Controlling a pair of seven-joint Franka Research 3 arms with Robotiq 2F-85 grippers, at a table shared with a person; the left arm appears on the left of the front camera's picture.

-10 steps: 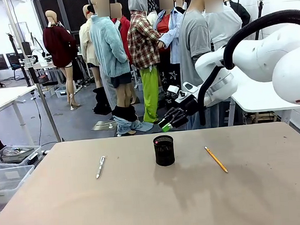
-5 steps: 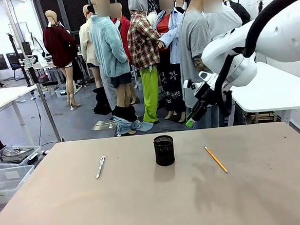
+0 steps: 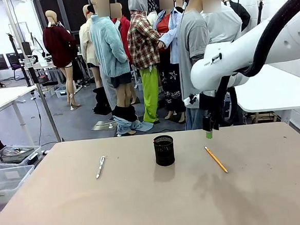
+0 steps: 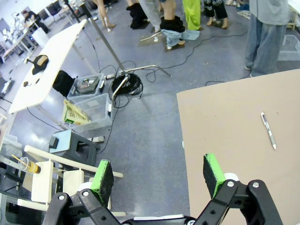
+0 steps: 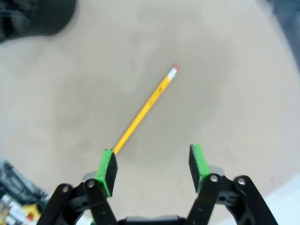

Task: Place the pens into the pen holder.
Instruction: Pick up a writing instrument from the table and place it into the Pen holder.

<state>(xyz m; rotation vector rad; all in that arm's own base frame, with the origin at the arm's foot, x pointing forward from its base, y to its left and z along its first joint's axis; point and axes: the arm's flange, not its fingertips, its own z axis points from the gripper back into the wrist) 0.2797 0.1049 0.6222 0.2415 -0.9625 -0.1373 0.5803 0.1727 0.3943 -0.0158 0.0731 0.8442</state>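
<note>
The big brown desk point(image 3: 145, 195) holds everything. The right hand point(image 3: 209, 132) hangs above it near the far edge, open wide with nothing in it. The left hand point(image 4: 159, 173) is open too, out past the side of the desk, over the floor. The black pen holder point(image 3: 164, 150) stands in the middle. The yellow pencil point(image 3: 215, 159) lies flat to its right, just below the right hand. To grab it well, the hand should go straight down, put one finger on each side of the pencil's middle, then squeeze softly. The silver pen point(image 3: 100, 167) lies on the left.
</note>
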